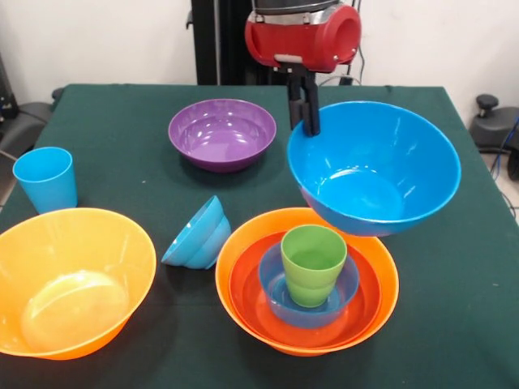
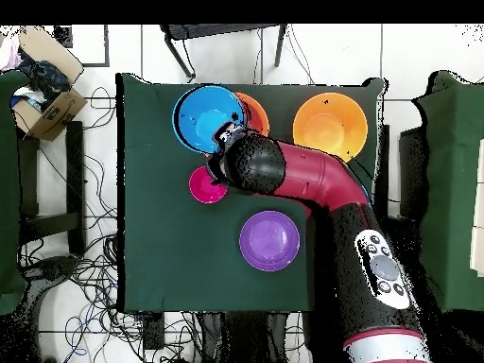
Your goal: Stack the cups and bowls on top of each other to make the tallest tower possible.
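Front view: the hand (image 1: pixel 309 121) is clamped on the rim of a big glossy blue bowl (image 1: pixel 381 166), tilted and lifted off the green tabletop (image 1: pixel 122 113). Just below sits the tower (image 1: pixel 306 279) (orange bowl, red-orange bowl, small blue bowl), with the tapered lime green cup (image 1: pixel 313 263) innermost.

In the front view the arm (image 1: pixel 304 32) is cut off at the top edge, and the big blue bowl (image 1: pixel 375 166) hides the tower's (image 1: pixel 306 279) 1 o'clock rim. In the overhead view the arm covers the hand and only the edge of the pink bowl (image 2: pixel 202 185); the tower's cup is hidden.
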